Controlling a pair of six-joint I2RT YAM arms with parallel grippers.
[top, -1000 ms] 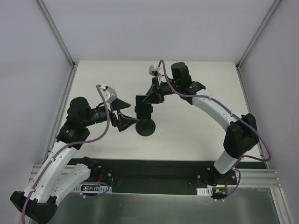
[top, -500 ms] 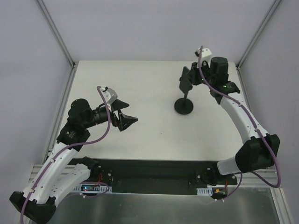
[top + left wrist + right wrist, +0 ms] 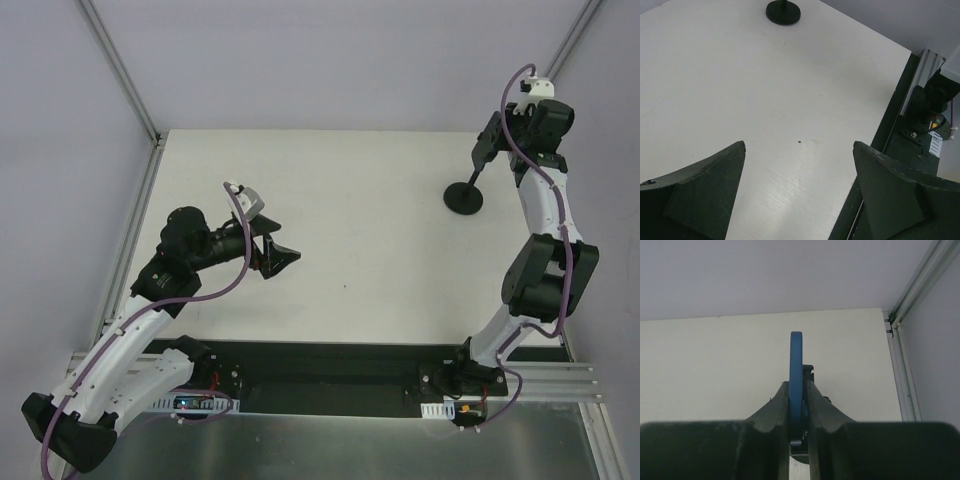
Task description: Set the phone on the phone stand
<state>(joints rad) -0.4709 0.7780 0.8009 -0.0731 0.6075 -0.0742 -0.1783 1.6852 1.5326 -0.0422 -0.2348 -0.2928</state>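
Note:
My right gripper [image 3: 497,137] is at the far right back of the table, shut on the phone [image 3: 486,143]. In the right wrist view the phone [image 3: 796,352] stands edge-on, its blue edge between my fingers [image 3: 777,402], with the black holder [image 3: 809,371] of the phone stand pressed against it. The phone stand shows in the top view as a round disc base [image 3: 463,198] with a thin stem rising to the gripper. I cannot tell if the base touches the table. My left gripper [image 3: 283,255] is open and empty at centre left; its wrist view [image 3: 799,150] shows the stand base [image 3: 783,11] far off.
The black base rail [image 3: 320,362] runs along the table's near edge and also shows in the left wrist view [image 3: 880,145]. Metal frame posts and grey walls close the back corners; one post [image 3: 907,310] stands just right of my right gripper.
My right arm swung from the table's middle to the far right back corner with the phone in its grip, and the stand moved along with it. My left gripper barely shifted.

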